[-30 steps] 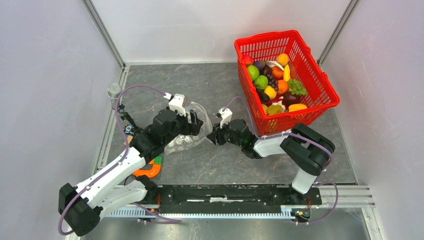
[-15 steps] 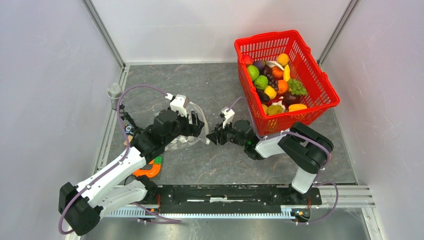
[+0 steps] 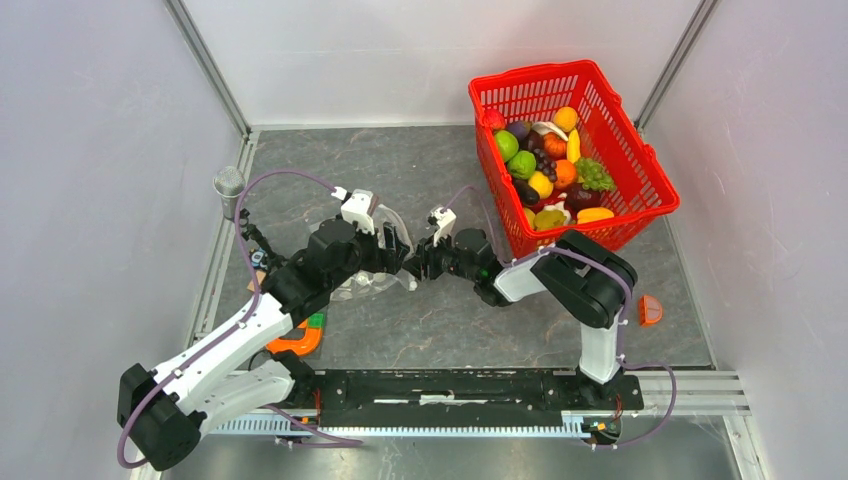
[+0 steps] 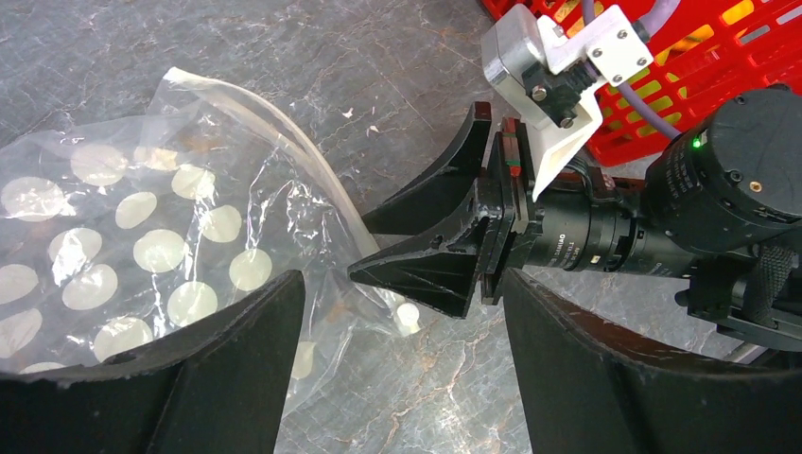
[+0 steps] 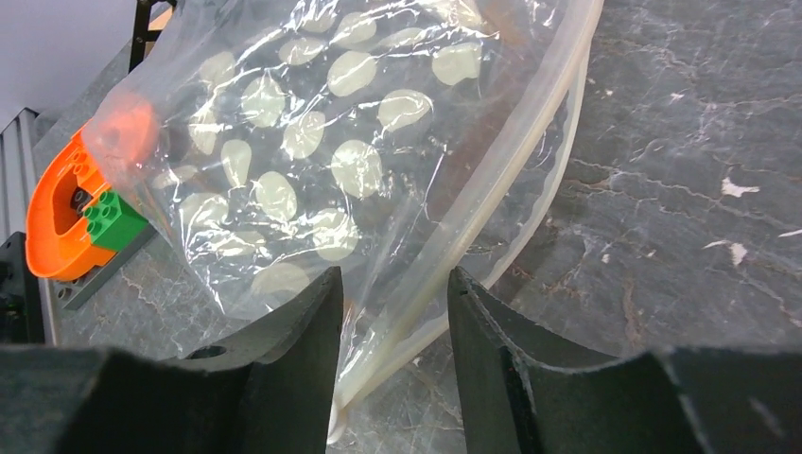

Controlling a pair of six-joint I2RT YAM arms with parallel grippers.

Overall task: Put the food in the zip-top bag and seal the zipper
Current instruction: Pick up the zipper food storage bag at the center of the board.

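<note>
The zip-top bag point(image 3: 368, 283) lies crumpled on the table between the two grippers, clear with white dots. In the right wrist view the bag point(image 5: 312, 142) fills the upper left, and its zipper point(image 5: 492, 203) runs down between the jaws. My right gripper point(image 5: 395, 274) is open and straddles that strip. My left gripper point(image 4: 402, 276) is open, its left finger by the bag point(image 4: 142, 236); the right gripper's fingers point(image 4: 426, 270) point in from the right. In the top view both grippers point(image 3: 398, 255) point(image 3: 412, 268) meet at the bag's mouth. The food point(image 3: 545, 170) is piled in the basket.
The red mesh basket point(image 3: 640, 165) stands at the back right. A flat orange toy point(image 3: 295, 340) with a green brick point(image 5: 113, 222) lies by the left arm. A small orange piece point(image 3: 650, 310) lies on the table at the right. An orange blob point(image 5: 118, 137) shows through the bag.
My right gripper has moved left up to the bag's mouth edge, and its elbow has swung left, uncovering the small orange piece. The left gripper has barely moved.
</note>
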